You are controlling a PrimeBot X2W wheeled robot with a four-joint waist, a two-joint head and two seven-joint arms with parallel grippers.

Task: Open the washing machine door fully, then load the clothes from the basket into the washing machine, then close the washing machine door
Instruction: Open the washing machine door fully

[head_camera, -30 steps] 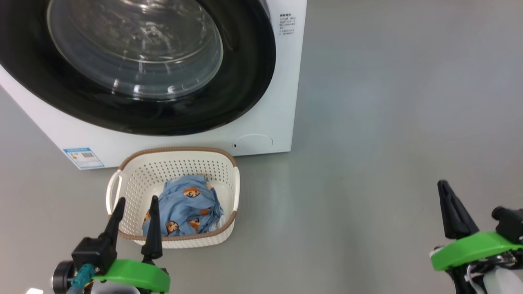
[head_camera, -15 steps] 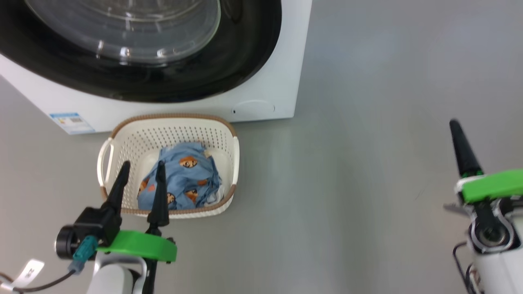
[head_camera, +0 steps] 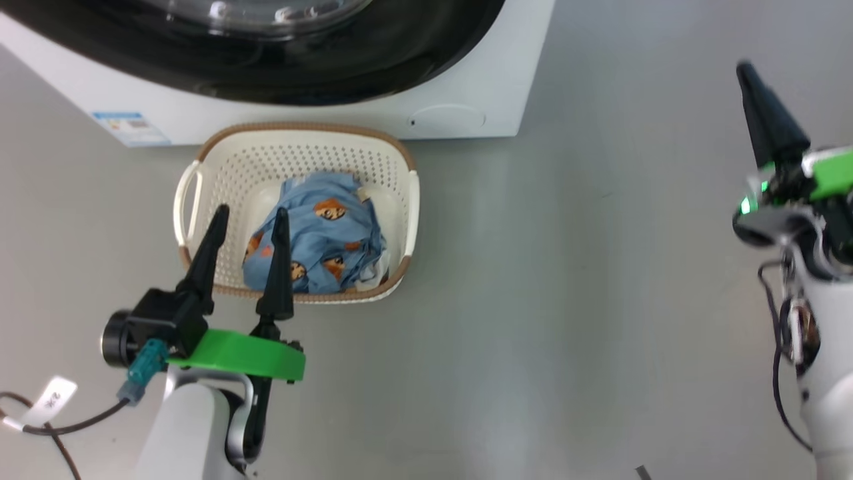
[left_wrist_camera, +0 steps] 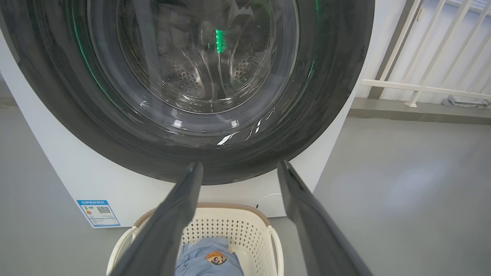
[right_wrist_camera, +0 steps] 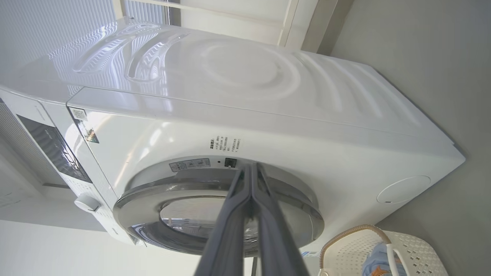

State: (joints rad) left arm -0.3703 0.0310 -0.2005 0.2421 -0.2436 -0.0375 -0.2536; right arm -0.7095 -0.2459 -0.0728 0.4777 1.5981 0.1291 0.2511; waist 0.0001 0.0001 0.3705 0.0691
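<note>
Left claw hangs spread above the near rim of the basket, which sits on the floor just in front of the washing machine with the clothes heaped inside. Right claw, pressed together and empty, stands well off to the right. The washing machine door is only slightly ajar: grabbing cloth now would go nowhere, and that closed claw may skid off its glossy rim.

Basket on floor, just before washing machine front. Washing machine door behind and above basket. Clothes in basket, toward its right side. Left gripper over basket's near left rim. Right gripper well right of basket. Service flap behind basket's right corner.
</note>
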